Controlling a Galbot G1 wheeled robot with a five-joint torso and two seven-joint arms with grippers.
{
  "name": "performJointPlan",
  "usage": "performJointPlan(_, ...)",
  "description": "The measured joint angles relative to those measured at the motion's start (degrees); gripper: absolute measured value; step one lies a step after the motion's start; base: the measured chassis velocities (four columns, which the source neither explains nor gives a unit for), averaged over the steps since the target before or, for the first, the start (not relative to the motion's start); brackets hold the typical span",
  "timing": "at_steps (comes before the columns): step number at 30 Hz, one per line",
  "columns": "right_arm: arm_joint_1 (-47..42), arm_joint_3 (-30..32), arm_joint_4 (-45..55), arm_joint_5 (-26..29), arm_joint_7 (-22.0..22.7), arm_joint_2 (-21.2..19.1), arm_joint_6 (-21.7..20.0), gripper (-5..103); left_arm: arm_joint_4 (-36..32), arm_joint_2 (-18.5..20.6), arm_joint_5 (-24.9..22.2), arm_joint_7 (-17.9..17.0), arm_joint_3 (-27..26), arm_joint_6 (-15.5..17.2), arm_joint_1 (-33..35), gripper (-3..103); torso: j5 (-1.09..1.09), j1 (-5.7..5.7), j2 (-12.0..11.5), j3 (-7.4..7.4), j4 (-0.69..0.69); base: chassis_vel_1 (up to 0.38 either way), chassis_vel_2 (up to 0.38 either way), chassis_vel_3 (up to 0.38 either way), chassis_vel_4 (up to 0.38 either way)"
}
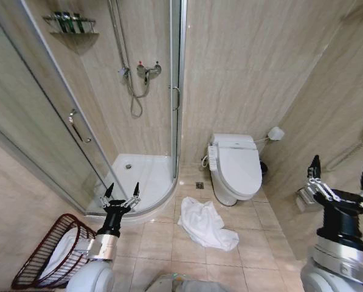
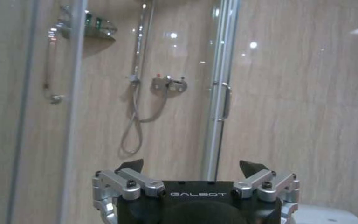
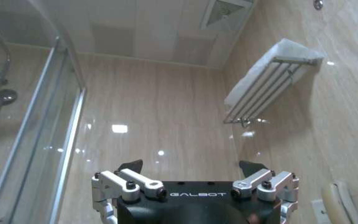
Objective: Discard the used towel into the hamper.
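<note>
Head view: the towel (image 1: pixel 207 224) lies crumpled on the floor tiles, just below centre of the frame, a white heap in front of the toilet (image 1: pixel 236 168) and right of the shower tray (image 1: pixel 141 176). Nothing is touching it.

The hamper (image 1: pixel 47 252) sits in the lower left corner, tipped against the wall, with something white inside it. It is well apart from the towel.

The left gripper (image 1: pixel 121 195) is raised at lower left, fingers spread and empty, pointing up toward the shower. The hamper is just to its left and lower; the towel lies to its right and a little lower, clear of it. In the left wrist view the same gripper (image 2: pixel 191 166) shows its two dark fingertips wide apart, facing the shower hose (image 2: pixel 132 126) and glass door.

The right gripper (image 1: pixel 341 173) is up at the right edge, also spread and holding nothing, with the towel down to its left. From the right wrist it (image 3: pixel 191 166) points at the wall and ceiling, a towel rack (image 3: pixel 269 84) at upper right.
</note>
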Motion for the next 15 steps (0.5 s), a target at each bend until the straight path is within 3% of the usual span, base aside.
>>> performJointPlan(8,0.8,-0.1,-0.8,0.0,-0.5,-0.4,1.3,100,0.0,0.0,0.0,0.0,0.0,0.0,0.0,100,-0.05,0.02,0.0,0.0,-0.02,-0.232,-0.191,0.22,0.201)
performJointPlan(9,0.8,-0.1,-0.9,0.0,-0.6,-0.4,1.5,100,0.0,0.0,0.0,0.0,0.0,0.0,0.0,100,0.03,0.01,0.0,0.0,-0.01,-0.205,-0.142,0.162,0.137)
performJointPlan(15,0.6,0.0,-1.0,-0.1,-1.9,-0.3,2.3,100,0.0,0.0,0.0,0.0,0.0,0.0,0.0,100,-0.02,-0.21,-0.4,-0.24,0.0,-0.06,-0.089,0.099,0.025)
